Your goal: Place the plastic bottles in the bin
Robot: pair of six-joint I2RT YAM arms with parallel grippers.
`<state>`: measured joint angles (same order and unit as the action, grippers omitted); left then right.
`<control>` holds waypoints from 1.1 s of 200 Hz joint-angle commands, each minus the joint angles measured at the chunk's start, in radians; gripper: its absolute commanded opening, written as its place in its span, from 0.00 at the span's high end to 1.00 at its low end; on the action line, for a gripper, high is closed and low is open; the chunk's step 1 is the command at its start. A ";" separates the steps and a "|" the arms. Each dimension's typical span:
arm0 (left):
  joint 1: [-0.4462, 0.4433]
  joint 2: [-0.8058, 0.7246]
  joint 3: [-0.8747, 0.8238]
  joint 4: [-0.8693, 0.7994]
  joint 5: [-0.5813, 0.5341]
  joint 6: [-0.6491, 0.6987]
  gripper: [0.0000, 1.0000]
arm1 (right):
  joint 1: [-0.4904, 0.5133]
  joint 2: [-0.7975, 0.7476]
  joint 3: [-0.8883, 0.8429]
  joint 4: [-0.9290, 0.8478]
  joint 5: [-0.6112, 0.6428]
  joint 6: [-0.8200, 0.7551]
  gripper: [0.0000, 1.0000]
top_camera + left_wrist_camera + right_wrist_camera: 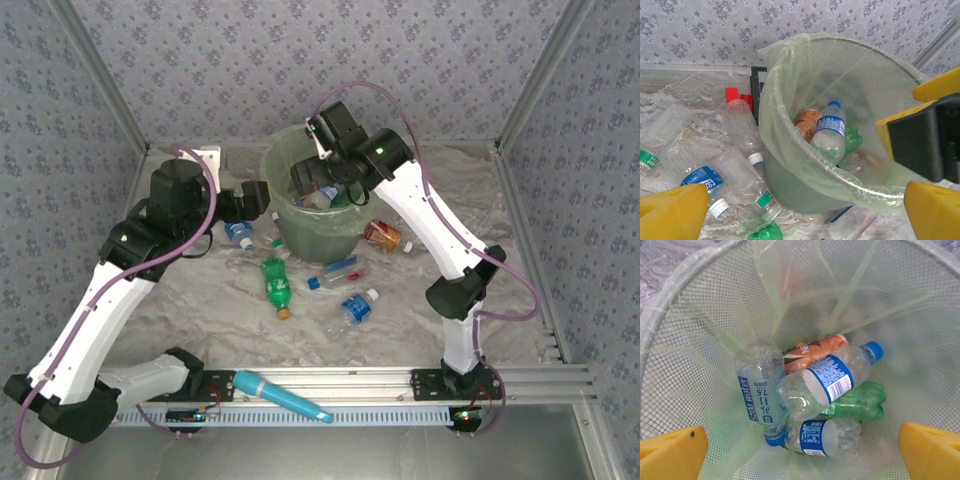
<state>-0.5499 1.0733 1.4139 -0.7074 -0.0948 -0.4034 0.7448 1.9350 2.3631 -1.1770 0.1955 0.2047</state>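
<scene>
Where the right claw (800,455) gapes, bottles (826,382) lie below inside the bin (687,335)

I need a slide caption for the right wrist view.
Open right gripper above the lined bin holding plastic bottles: three blue-labelled, one green, one orange.

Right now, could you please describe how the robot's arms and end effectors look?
The left arm and right arm have white shells, black joints, looping purple cables and green lights. The left end effector and right end effector have yellow fingers.
</scene>
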 commanded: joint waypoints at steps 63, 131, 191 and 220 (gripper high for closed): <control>0.060 -0.007 -0.033 -0.031 -0.062 -0.050 0.00 | 0.005 -0.192 -0.141 0.108 0.117 0.023 0.00; 0.313 0.096 -0.088 0.005 0.052 -0.015 0.03 | 0.005 -0.352 -0.291 0.194 0.133 0.025 0.00; 0.388 0.364 0.013 -0.005 -0.071 0.199 0.08 | 0.000 -0.456 -0.375 0.199 0.154 0.023 0.01; 0.394 0.527 0.099 -0.009 -0.130 0.295 0.08 | -0.015 -0.492 -0.404 0.201 0.160 0.019 0.00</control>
<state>-0.1680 1.5112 1.4307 -0.7078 -0.1478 -0.2317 0.7418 1.4784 1.9804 -0.9863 0.3264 0.2199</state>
